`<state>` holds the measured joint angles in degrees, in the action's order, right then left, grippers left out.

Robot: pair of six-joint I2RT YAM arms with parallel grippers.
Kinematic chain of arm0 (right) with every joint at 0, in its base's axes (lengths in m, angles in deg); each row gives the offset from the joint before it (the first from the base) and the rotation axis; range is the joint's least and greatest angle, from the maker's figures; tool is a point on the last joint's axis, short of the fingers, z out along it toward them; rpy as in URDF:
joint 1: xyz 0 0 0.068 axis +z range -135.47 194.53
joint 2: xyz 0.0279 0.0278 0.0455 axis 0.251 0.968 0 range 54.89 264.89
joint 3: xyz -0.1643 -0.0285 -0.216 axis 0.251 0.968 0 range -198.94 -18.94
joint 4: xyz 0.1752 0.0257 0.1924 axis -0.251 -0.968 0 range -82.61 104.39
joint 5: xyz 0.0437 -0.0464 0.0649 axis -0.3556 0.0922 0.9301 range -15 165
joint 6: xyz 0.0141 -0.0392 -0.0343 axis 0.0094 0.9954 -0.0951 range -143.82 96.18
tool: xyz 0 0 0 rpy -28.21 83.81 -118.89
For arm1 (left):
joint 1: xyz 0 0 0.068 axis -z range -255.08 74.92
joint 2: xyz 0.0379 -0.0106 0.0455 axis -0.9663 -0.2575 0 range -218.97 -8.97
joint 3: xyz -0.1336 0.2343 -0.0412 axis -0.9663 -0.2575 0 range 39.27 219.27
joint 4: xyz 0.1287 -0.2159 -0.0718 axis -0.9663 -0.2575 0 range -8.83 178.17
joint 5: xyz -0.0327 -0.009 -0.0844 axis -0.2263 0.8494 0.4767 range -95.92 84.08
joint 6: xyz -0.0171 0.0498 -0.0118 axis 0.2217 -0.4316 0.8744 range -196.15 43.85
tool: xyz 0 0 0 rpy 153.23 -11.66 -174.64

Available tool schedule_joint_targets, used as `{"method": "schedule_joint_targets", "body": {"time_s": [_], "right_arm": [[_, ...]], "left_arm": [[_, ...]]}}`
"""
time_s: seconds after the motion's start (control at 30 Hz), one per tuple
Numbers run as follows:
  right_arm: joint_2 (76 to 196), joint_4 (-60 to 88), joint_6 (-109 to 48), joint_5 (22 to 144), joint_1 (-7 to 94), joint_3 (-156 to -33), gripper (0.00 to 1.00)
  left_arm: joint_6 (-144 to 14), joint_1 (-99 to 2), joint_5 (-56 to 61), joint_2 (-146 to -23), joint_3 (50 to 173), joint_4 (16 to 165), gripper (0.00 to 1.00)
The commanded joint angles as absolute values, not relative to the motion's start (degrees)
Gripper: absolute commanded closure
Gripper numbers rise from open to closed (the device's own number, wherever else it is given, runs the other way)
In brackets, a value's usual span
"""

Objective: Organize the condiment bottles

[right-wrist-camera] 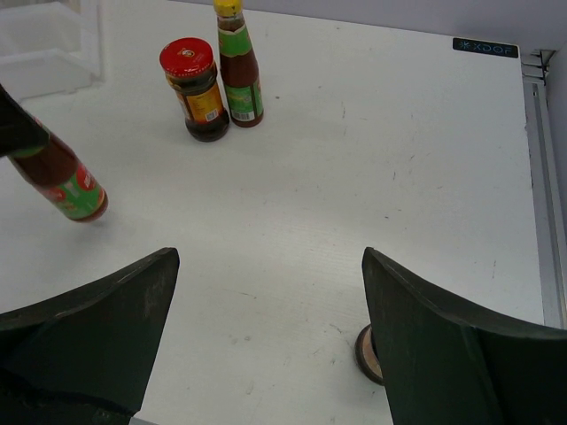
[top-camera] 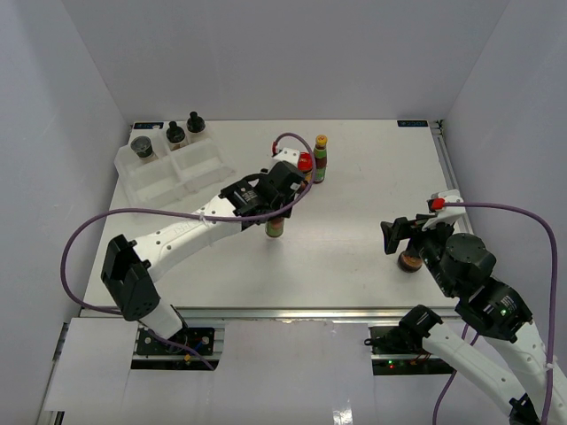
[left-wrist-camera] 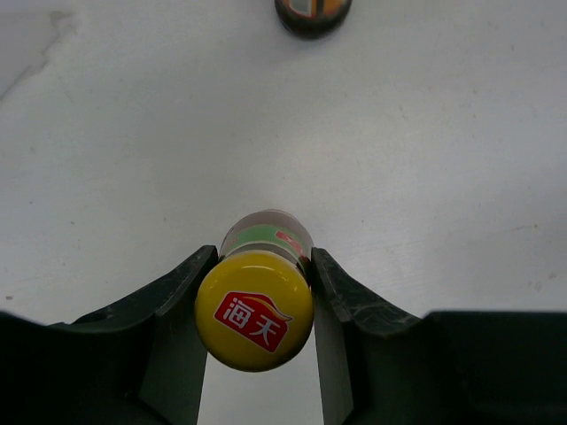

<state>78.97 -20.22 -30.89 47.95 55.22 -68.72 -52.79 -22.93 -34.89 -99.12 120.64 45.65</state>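
On the sauce bottle, the yellow cap bore a red badge with the white characters 海天. A dark sticker at the table edge showed pale letters I could not read surely. The print on the red-lidded jar was illegible.

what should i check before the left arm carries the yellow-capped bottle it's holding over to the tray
1. Grip: the left gripper is shut on the held yellow-capped bottle just under its cap: ok.
2. Bottle lifted off the table: in the right wrist view it hangs tilted with its base low: ok.
3. Room in the clear tray: its near compartments look free: ok.
4. Clearance from the red-lidded jar: from above, the left arm's wrist overlaps it: cannot tell.
5. Right gripper: open, far to the right, off the route: ok.
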Motion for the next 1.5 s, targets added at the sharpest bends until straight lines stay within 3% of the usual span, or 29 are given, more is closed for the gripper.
{"method": "schedule_joint_targets", "body": {"time_s": [0.0, 0.6, 1.47], "right_arm": [[77.61, -17.6, -30.23, 47.23, 55.53, -68.86, 0.1], [79.75, -14.52, -28.38, 48.45, 55.49, -68.25, 0.1], [81.68, -13.11, -26.01, 44.78, 55.5, -68.95, 0.1]], "left_arm": [[-54.84, -28.32, -39.49, -95.45, 128.03, 48.4, 1.0], [-63.06, -54.18, -33.46, -108.9, 151.49, 51.97, 1.0], [-64.02, -70.6, -24.55, -110.82, 137.68, 68.68, 1.0]]}}
